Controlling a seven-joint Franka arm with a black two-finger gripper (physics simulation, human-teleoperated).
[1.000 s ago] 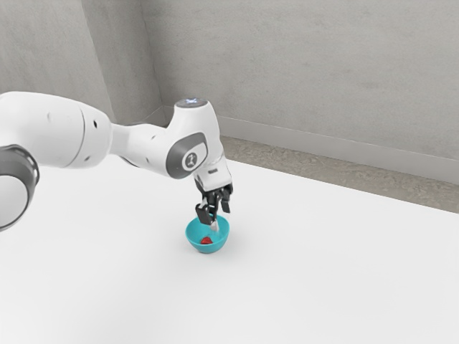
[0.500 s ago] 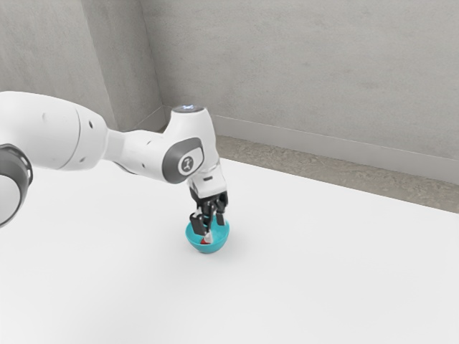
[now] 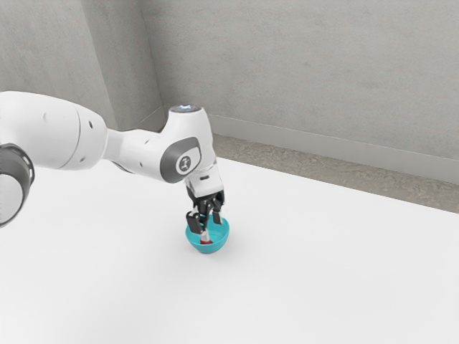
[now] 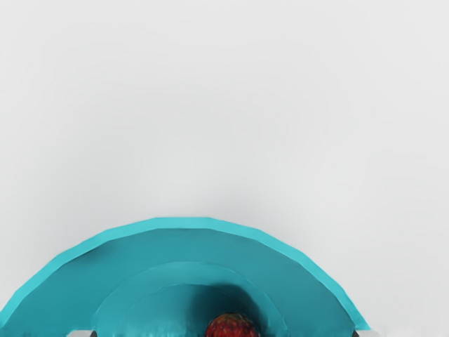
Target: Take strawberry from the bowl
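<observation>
My gripper [image 3: 208,233] reaches down into the teal bowl [image 3: 223,236] in the exterior view, its fingers apart. The red strawberry [image 3: 206,242] lies low in the bowl, right by a pale fingertip that partly covers it. In the wrist view, the tips of my open gripper [image 4: 223,334] peek in at two sides, far apart. Between them, the dark red strawberry [image 4: 231,326] rests on the inside of the bowl [image 4: 189,223], partly cut off by the view's edge. Contact between a finger and the fruit cannot be made out.
The bowl stands on a white table [image 3: 308,265]. A grey wall [image 3: 301,72] rises beyond the table's far edge, and the white arm [image 3: 50,132] comes in from the exterior view's left.
My hand has come down into the bowl and shifted slightly toward the exterior view's left. The bowl has stayed where it was, and the fingertip now stands by the strawberry.
</observation>
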